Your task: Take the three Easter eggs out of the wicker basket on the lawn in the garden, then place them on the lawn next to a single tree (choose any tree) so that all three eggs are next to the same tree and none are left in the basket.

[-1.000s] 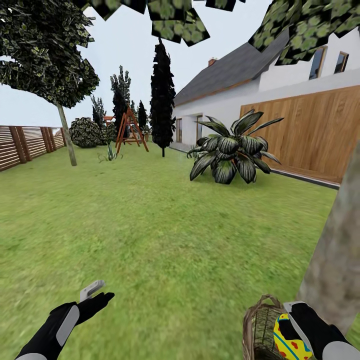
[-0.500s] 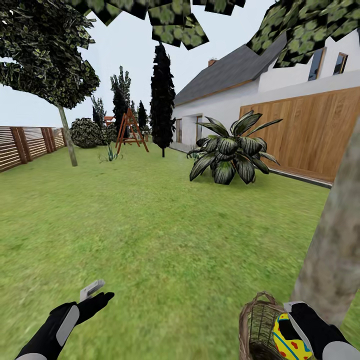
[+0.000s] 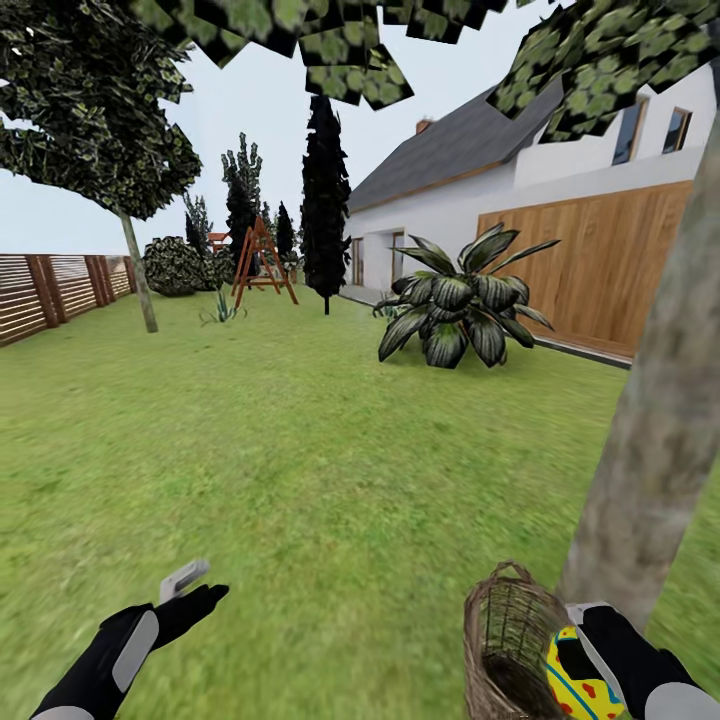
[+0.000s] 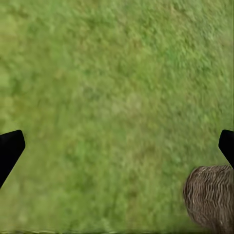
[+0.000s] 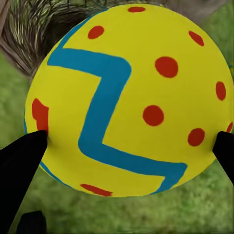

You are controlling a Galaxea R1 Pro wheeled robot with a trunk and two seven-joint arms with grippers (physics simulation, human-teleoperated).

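A home's back garden: a wide lawn (image 3: pixel 300 450) runs up to a white house (image 3: pixel 480 190), with a slatted wooden fence (image 3: pixel 60 290) and a swing frame (image 3: pixel 260 260) left of the house.

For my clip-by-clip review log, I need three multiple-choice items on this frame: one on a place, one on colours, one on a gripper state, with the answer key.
1. Where does the wicker basket stand?
A. on the lawn by the thick tree trunk
B. beside the slatted fence
C. under the broad-leaved plant

2. What markings does the yellow egg carry?
A. green stripes
B. red dots and a blue zigzag
C. plain, none

3. How is the right gripper?
A. open over grass
B. shut on the egg
C. gripping the basket rim

Answers: 1 A, the head view shows the basket on grass at the trunk's foot. 2 B, the right wrist view shows both markings. 3 B, its fingertips press on the egg's sides.
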